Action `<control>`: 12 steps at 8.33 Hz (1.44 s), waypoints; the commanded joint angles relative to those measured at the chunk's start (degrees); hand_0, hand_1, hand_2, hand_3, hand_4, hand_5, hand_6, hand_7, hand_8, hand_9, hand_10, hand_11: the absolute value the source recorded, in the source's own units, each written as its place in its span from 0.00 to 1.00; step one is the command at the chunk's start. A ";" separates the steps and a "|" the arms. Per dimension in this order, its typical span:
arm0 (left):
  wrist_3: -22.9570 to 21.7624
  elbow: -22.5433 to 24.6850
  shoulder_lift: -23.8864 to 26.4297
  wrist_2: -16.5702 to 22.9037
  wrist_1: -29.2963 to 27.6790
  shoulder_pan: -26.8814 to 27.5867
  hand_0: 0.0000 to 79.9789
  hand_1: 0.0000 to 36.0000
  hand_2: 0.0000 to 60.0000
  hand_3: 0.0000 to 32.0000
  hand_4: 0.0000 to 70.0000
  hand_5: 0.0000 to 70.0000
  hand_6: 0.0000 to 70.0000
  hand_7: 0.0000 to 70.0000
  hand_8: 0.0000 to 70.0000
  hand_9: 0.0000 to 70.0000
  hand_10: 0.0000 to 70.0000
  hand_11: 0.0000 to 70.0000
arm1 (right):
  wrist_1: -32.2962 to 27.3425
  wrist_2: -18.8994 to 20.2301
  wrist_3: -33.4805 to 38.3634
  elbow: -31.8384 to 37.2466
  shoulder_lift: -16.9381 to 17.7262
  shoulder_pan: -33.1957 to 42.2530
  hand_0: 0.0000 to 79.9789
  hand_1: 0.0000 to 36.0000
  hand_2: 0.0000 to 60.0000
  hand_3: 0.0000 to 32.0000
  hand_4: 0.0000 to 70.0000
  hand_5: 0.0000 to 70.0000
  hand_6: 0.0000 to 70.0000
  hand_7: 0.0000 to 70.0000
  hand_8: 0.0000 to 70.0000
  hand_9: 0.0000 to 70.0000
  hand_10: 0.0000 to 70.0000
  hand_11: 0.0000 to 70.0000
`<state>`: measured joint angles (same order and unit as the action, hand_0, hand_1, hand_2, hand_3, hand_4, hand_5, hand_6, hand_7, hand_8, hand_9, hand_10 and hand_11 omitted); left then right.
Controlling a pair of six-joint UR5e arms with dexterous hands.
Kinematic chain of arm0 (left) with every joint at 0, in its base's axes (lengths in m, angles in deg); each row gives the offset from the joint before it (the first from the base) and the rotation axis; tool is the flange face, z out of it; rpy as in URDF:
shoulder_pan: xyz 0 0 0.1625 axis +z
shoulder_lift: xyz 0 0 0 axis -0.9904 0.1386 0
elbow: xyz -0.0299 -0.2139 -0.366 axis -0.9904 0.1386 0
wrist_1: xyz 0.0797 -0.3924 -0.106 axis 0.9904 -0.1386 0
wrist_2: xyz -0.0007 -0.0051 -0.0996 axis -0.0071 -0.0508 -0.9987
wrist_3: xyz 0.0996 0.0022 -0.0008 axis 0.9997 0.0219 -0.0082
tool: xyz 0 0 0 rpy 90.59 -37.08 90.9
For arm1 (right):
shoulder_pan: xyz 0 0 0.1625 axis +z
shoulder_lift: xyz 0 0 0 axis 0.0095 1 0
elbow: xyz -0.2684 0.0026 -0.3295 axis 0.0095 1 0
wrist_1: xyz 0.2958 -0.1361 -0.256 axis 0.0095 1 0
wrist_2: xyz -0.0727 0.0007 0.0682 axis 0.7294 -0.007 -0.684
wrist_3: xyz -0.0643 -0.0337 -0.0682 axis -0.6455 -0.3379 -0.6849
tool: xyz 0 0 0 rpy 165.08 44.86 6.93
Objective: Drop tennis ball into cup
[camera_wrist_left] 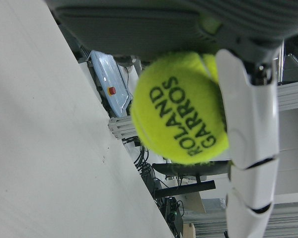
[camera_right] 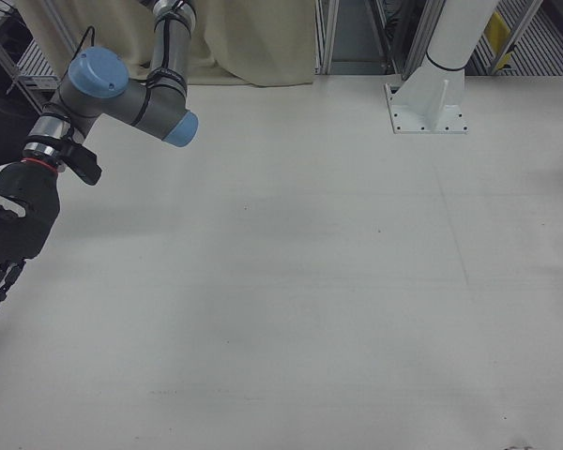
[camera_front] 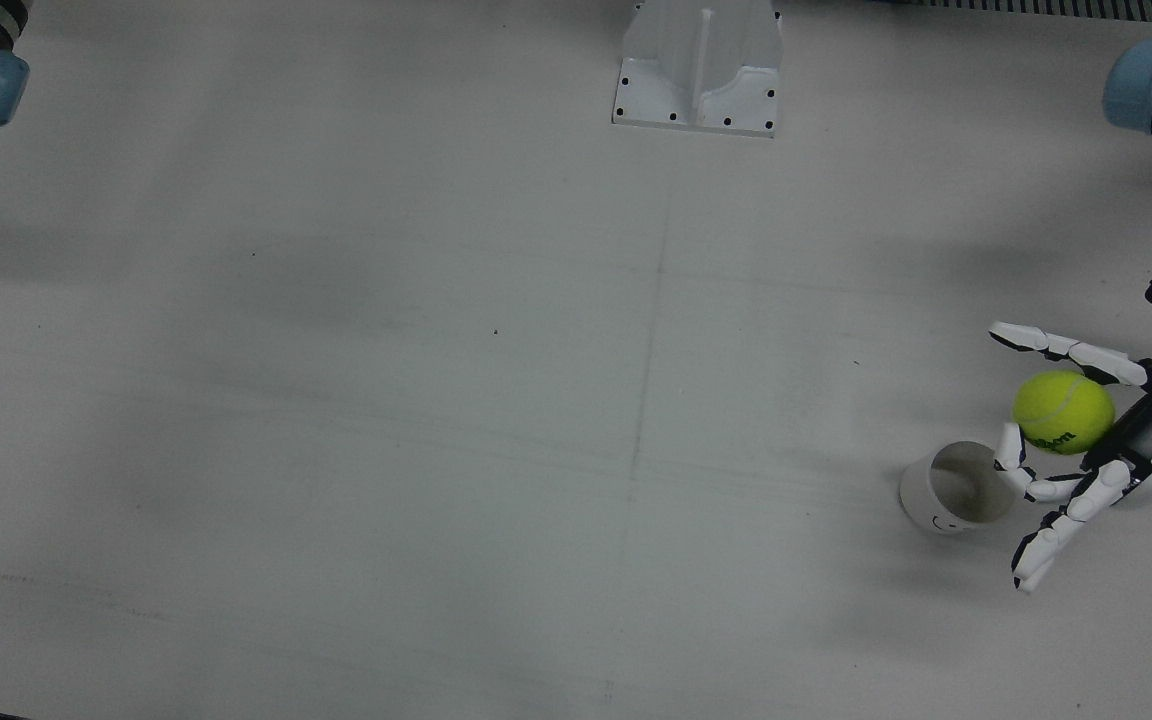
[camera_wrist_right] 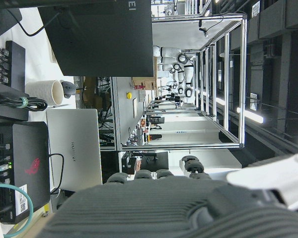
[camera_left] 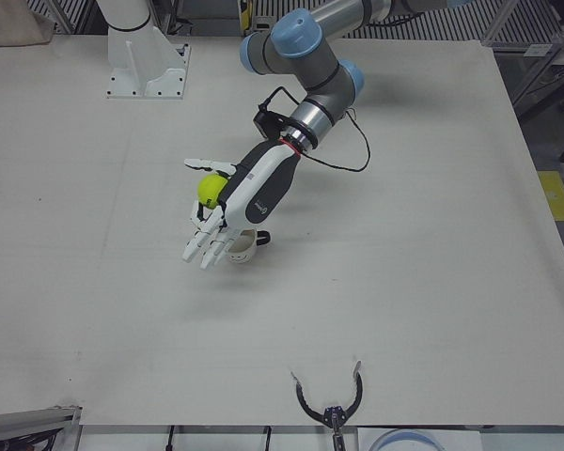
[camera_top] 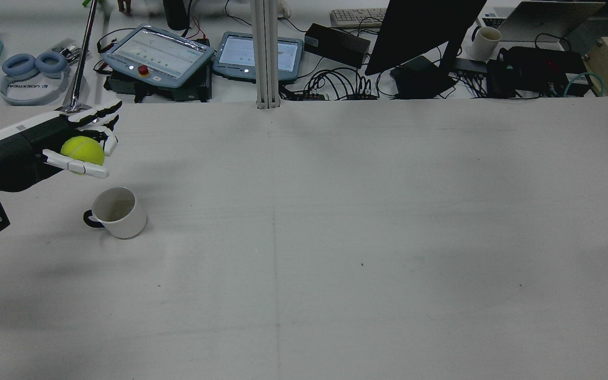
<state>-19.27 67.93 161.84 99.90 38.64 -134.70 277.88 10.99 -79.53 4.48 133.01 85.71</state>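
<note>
Left hand (camera_top: 45, 145) cradles tennis ball (camera_top: 83, 150) just beside cup (camera_top: 119, 214).

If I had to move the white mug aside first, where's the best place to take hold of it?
Take the white ceramic mug around its plain cylindrical wall, coming from above and the table-centre side. It stands upright with its mouth open. Its dark handle juts toward the left hand, which is shut on the yellow-green tennis ball, so that side looks crowded. The handle loop is probably too small for these fingers.
</note>
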 commanded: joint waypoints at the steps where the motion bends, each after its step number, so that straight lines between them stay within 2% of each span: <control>1: -0.15 -0.87 -3.58 0.03 -3.39 -1.91 0.70 0.77 0.21 0.00 0.04 0.06 0.02 0.23 0.00 0.03 0.00 0.00 | 0.00 0.00 0.00 0.00 0.00 0.00 0.00 0.00 0.00 0.00 0.00 0.00 0.00 0.00 0.00 0.00 0.00 0.00; 4: -0.76 0.18 -3.34 0.12 -3.58 -2.70 0.69 0.81 0.28 0.00 0.04 0.05 0.01 0.25 0.00 0.03 0.00 0.00 | 0.00 0.00 0.00 0.00 0.00 0.00 0.00 0.00 0.00 0.00 0.00 0.00 0.00 0.00 0.00 0.00 0.00 0.00; 5: -0.76 2.80 -3.07 0.47 -2.71 -7.06 0.71 0.86 0.34 0.00 0.01 0.07 0.03 0.24 0.00 0.03 0.00 0.00 | 0.00 0.00 0.00 0.00 0.00 0.00 0.00 0.00 0.00 0.00 0.00 0.00 0.00 0.00 0.00 0.00 0.00 0.00; 6: -0.76 5.00 -1.07 0.73 0.69 -11.54 0.72 0.90 0.36 0.00 0.00 0.07 0.02 0.26 0.00 0.03 0.00 0.00 | 0.00 0.00 0.00 0.00 0.00 0.00 0.00 0.00 0.00 0.00 0.00 0.00 0.00 0.00 0.00 0.00 0.00 0.00; 7: -0.33 4.41 2.52 0.82 3.94 -18.28 0.74 0.93 0.33 0.00 0.00 0.07 0.01 0.25 0.00 0.03 0.00 0.00 | 0.00 0.00 0.00 0.00 0.00 0.00 0.00 0.00 0.00 0.00 0.00 0.00 0.00 0.00 0.00 0.00 0.00 0.00; 8: -0.24 1.54 4.04 1.08 5.19 -23.05 0.77 0.97 0.30 0.00 0.00 0.08 0.02 0.22 0.00 0.02 0.00 0.00 | 0.00 0.00 0.00 0.00 0.00 0.00 0.00 0.00 0.00 0.00 0.00 0.00 0.00 0.00 0.00 0.00 0.00 0.00; 9: -0.24 -0.93 3.96 1.26 4.94 -25.97 0.79 0.99 0.29 0.00 0.00 0.08 0.01 0.21 0.00 0.02 0.00 0.00 | 0.00 0.00 0.00 0.00 0.00 0.00 0.00 0.00 0.00 0.00 0.00 0.00 0.00 0.00 0.00 0.00 0.00 0.00; 10: -0.24 -4.35 3.79 1.26 3.81 -28.17 0.82 1.00 0.23 0.00 0.00 0.08 0.01 0.21 0.00 0.02 0.00 0.00 | 0.00 0.00 0.00 0.00 0.00 0.00 0.00 0.00 0.00 0.00 0.00 0.00 0.00 0.00 0.00 0.00 0.00 0.00; 11: -0.32 -5.25 3.61 1.26 4.23 -30.28 0.97 1.00 0.17 0.00 0.00 0.09 0.01 0.21 0.00 0.02 0.00 0.00 | 0.00 0.00 0.00 0.00 0.00 0.00 0.00 0.00 0.00 0.00 0.00 0.00 0.00 0.00 0.00 0.00 0.00 0.00; 12: -0.50 -5.17 3.44 1.26 4.50 -30.74 1.00 1.00 0.18 0.00 0.00 0.12 0.03 0.20 0.00 0.02 0.00 0.00 | 0.00 0.00 0.00 0.00 0.00 0.00 0.00 0.00 0.00 0.00 0.00 0.00 0.00 0.00 0.00 0.00 0.00 0.00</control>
<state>-19.55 64.47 165.49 101.13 42.84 -162.52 277.88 10.98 -79.53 4.48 133.01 85.71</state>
